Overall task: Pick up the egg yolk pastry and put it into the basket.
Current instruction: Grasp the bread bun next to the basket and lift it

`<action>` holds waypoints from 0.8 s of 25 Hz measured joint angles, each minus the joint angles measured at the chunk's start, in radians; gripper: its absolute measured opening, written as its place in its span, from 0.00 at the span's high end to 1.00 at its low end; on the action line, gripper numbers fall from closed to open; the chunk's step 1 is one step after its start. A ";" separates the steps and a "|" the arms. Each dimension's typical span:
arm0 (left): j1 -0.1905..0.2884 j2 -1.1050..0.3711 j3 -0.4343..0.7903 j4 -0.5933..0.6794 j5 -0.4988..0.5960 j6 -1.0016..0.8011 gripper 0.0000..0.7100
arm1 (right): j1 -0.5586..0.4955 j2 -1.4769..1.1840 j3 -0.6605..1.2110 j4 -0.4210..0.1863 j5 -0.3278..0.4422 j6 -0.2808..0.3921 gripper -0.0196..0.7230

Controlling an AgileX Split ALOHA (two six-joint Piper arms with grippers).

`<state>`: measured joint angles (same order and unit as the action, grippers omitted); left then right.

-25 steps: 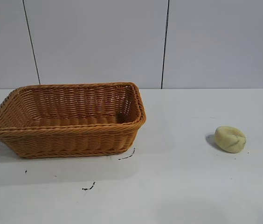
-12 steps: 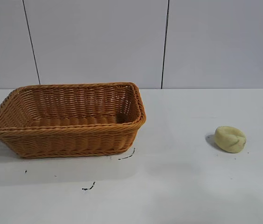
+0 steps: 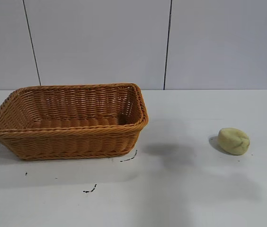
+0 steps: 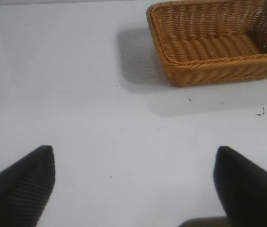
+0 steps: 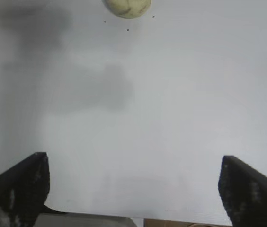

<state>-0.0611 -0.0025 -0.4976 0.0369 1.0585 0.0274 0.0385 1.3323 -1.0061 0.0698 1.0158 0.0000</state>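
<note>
The pale yellow-green egg yolk pastry (image 3: 234,141) lies on the white table at the right; it also shows at the far edge of the right wrist view (image 5: 128,7). The orange-brown wicker basket (image 3: 67,135) stands at the left, empty; it shows in the left wrist view (image 4: 209,71) too. Neither arm shows in the exterior view. My right gripper (image 5: 133,163) is open and empty over bare table, well short of the pastry. My left gripper (image 4: 134,156) is open and empty over bare table, apart from the basket.
Small black marks (image 3: 129,158) dot the table in front of the basket. A white panelled wall (image 3: 166,45) stands behind the table. Soft arm shadows (image 3: 171,153) fall on the table between basket and pastry.
Dark shadows have spread over the table between the basket and the pastry. The basket and pastry have not moved.
</note>
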 joint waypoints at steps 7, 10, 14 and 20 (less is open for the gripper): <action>0.000 0.000 0.000 0.000 0.000 0.000 0.02 | 0.000 0.333 -0.250 -0.010 -0.009 -0.013 0.04; 0.000 0.000 0.000 0.000 0.000 0.000 0.02 | 0.000 0.438 -0.330 -0.010 -0.012 -0.013 0.04; 0.000 0.000 0.000 0.000 0.000 0.000 0.02 | 0.014 0.537 -0.385 -0.004 -0.025 -0.018 0.04; 0.000 0.000 0.000 0.000 0.000 0.000 0.02 | 0.046 0.624 -0.392 0.000 -0.085 -0.028 0.04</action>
<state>-0.0611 -0.0025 -0.4976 0.0369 1.0585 0.0274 0.0844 1.9560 -1.3978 0.0694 0.9306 -0.0281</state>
